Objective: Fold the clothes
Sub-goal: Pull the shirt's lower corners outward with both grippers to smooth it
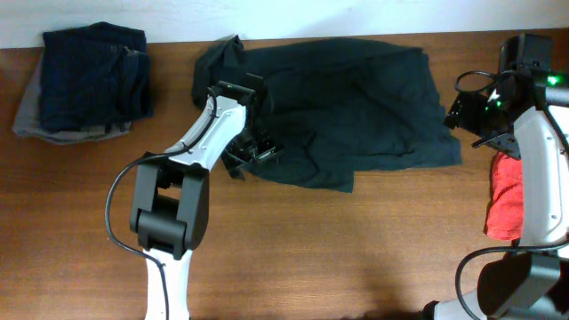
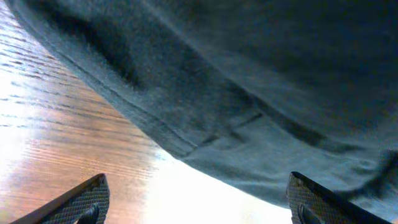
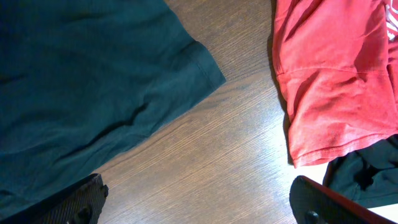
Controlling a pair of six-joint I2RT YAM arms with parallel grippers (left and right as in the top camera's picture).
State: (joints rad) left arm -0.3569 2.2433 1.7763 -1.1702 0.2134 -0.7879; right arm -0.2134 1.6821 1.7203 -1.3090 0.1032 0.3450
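A wooden counter [image 1: 356, 258] is backed by a white wall [image 1: 267, 13]. Far left, navy and grey clothes [image 1: 89, 80] are stacked. The blackish-green garment [image 1: 356, 116] is spread centrally; the left end effector [image 1: 255, 156] is held wide open, empty, at its left hem, the right end effector [image 3: 198, 205] likewise between it and a red garment [image 1: 507, 200]

Dark green garment [image 2: 261, 93] fills the upper frame, hem over wooden table [image 2: 56, 137]; left hand [image 2: 196, 202] fingertips spread wide below.
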